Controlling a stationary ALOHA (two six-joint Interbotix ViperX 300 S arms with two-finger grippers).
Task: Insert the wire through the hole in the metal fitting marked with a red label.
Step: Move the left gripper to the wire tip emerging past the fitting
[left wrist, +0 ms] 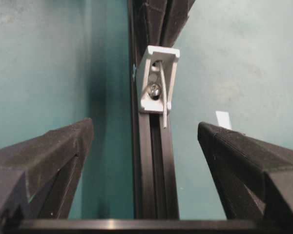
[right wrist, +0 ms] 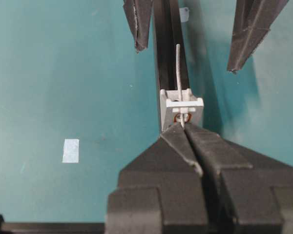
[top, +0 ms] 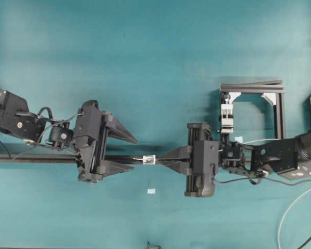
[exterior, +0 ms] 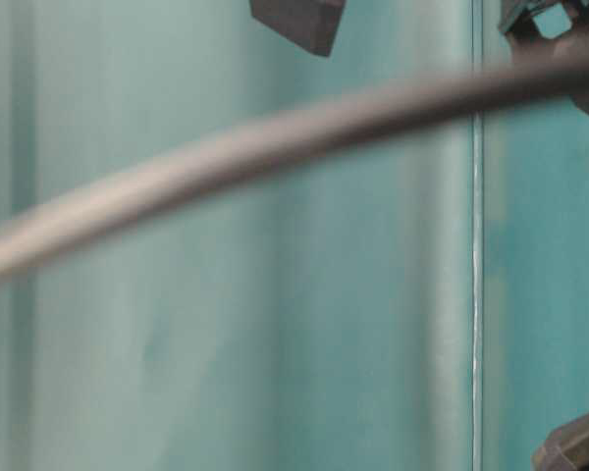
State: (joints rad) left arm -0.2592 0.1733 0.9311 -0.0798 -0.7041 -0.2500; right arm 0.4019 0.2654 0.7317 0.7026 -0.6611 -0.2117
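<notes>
The metal fitting (top: 150,160) sits on the black rail (top: 41,158) between my two grippers. In the right wrist view the wire (right wrist: 178,68) runs from my fingertips through the fitting (right wrist: 181,103), whose hole has a red ring, and sticks out beyond it along the rail. My right gripper (right wrist: 184,127) is shut on the wire just behind the fitting, and also shows overhead (top: 159,160). My left gripper (left wrist: 145,131) is open and empty, its jaws wide on either side of the rail. It faces the fitting (left wrist: 158,80), where the wire end (left wrist: 164,114) pokes out.
A black frame (top: 279,106) with a white-and-black clamp block (top: 226,116) stands at the back right. A small white tape piece (top: 151,191) lies in front of the rail. A white cable (top: 293,205) curves at the lower right. A blurred dark cable (exterior: 275,137) crosses the table-level view.
</notes>
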